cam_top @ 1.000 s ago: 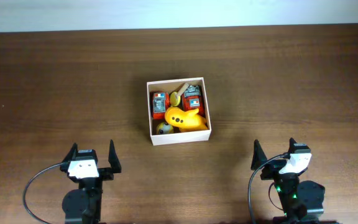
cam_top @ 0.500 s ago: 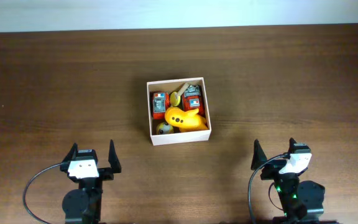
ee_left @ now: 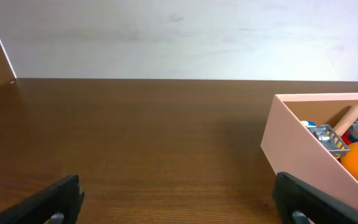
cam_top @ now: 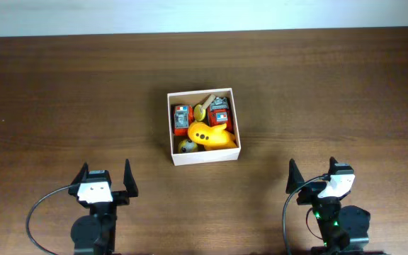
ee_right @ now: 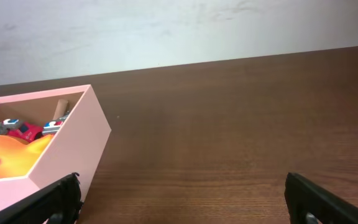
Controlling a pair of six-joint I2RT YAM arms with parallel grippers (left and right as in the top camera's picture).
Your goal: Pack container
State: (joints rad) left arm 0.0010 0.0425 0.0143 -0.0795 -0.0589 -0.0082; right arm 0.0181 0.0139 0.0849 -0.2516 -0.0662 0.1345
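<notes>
- Container [cam_top: 205, 155]: rests at the middle of the table [cam_top: 62, 92] and holds a yellow toy [cam_top: 211, 136] and red toys [cam_top: 182, 117].
- Left gripper [cam_top: 105, 173]: jaws wide apart, holding nothing, well apart from the container.
- Right gripper [cam_top: 312, 171]: jaws wide apart, holding nothing, well apart from the container.

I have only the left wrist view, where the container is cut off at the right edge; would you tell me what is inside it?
Observer: Overhead, the container holds a yellow toy, behind it a red toy and a second red toy, plus smaller pieces.
Operator: Thank you. Is the right gripper holding anything?
Observer: No, the right gripper is open and empty, well apart from the container.
Operator: Where does the container sit relative to the arms?
Observer: Roughly between them, farther back on the table.
</notes>
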